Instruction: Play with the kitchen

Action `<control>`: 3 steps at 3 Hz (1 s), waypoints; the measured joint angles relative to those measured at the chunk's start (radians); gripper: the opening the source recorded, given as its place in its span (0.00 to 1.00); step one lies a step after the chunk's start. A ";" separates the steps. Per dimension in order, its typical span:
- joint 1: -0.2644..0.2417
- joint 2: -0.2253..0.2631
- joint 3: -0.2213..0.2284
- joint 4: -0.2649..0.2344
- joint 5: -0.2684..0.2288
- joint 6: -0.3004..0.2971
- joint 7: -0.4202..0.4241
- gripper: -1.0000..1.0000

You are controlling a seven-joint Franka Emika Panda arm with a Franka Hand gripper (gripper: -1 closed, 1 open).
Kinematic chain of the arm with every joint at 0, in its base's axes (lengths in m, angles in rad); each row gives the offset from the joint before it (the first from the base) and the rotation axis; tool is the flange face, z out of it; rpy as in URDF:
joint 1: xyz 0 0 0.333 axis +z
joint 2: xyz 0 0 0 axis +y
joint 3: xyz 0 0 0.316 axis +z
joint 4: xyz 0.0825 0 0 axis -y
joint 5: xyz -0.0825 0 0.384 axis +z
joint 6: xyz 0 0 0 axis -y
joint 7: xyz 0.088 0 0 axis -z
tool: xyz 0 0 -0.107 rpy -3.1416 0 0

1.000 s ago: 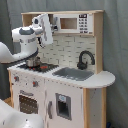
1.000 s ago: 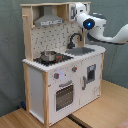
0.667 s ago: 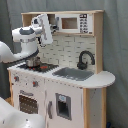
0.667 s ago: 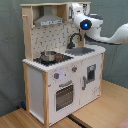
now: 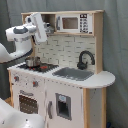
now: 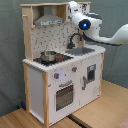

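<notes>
The kitchen (image 5: 60,95) is a toy of white panels and light wood, seen in both exterior views. It has a black faucet (image 5: 85,59) over a grey sink (image 5: 74,74), a grey hood (image 6: 47,19) and an oven window (image 6: 63,95). A small metal pot (image 5: 32,61) sits on the hob, also seen as the pot (image 6: 48,56). My gripper (image 5: 42,27) hangs high in front of the upper shelf, above the hob and left of the microwave (image 5: 75,23). In the second exterior view the gripper (image 6: 73,8) points up toward the top shelf of the kitchen (image 6: 50,85), above the faucet (image 6: 75,39).
The kitchen stands on a wooden surface (image 6: 100,115) before a grey curtain (image 6: 10,50). My white arm reaches in from the first exterior view's left and the second exterior view's right. Knobs (image 6: 56,76) sit above the oven door.
My arm has shifted slightly toward the kitchen's upper shelf. The pot and the rest of the kitchen have not moved.
</notes>
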 joint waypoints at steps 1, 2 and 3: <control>0.086 0.000 0.014 -0.001 0.001 -0.064 -0.007 0.00; 0.163 0.004 0.062 0.000 0.018 -0.106 -0.007 0.00; 0.167 0.005 0.112 0.007 0.085 -0.106 -0.017 0.00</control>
